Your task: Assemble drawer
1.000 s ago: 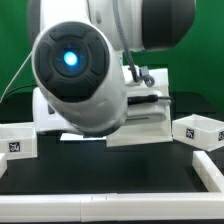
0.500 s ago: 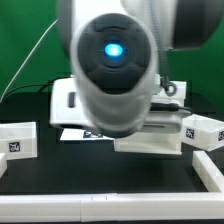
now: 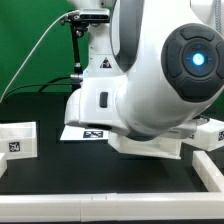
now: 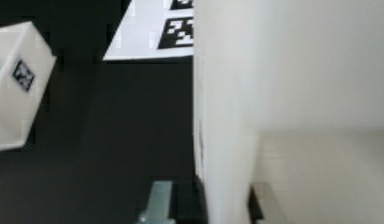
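The tall white cube casing (image 3: 150,146) stands on the black table under my arm, which hides most of it. In the wrist view one casing wall (image 4: 224,120) runs straight between my fingers. My gripper (image 4: 210,204) is shut on that wall, with one finger (image 4: 162,203) outside it and the other, dark one inside. One small low white drawer with a square tag (image 3: 18,137) sits at the exterior view's left and also shows in the wrist view (image 4: 15,85). A second drawer (image 3: 212,131) sits at the exterior view's right, half hidden by the arm.
The marker board (image 3: 88,133) lies flat behind the casing and also shows in the wrist view (image 4: 157,32). A white rail (image 3: 100,208) borders the table's front, with another white piece (image 3: 208,170) at the right. A camera stand (image 3: 78,45) rises at the back.
My arm has swung across toward the exterior view's right, its large joint now at the upper right. The casing has shifted slightly toward the front and right. The left drawer has not moved.
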{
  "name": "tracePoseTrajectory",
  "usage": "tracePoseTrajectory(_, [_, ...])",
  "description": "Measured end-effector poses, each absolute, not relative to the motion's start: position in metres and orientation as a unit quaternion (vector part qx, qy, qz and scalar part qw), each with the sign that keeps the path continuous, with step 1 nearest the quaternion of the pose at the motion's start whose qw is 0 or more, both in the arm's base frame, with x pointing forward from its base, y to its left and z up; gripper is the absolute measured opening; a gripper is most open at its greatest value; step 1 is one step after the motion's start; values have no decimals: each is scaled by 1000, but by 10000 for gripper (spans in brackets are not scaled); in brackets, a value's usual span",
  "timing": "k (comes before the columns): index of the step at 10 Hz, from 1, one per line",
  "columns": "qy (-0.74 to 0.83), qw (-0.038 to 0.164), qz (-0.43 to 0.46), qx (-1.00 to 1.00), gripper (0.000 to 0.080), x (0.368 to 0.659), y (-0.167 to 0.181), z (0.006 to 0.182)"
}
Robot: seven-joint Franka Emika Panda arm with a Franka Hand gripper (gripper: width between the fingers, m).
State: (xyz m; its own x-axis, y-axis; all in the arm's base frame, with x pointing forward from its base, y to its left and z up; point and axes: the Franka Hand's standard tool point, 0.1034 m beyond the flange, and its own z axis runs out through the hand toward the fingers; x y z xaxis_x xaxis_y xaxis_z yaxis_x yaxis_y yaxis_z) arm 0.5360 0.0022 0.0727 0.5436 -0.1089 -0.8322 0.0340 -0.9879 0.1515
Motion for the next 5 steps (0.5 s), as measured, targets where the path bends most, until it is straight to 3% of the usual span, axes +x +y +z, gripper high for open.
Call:
tracePoseTrajectory(2, [-50,77,-476,874,31,538,3,77])
tracePoseTrajectory(3, [-69,32,-477,876,31,540,5,77])
tracePoseTrajectory(5, [-96,-17,-456,885,31,549,-1,75])
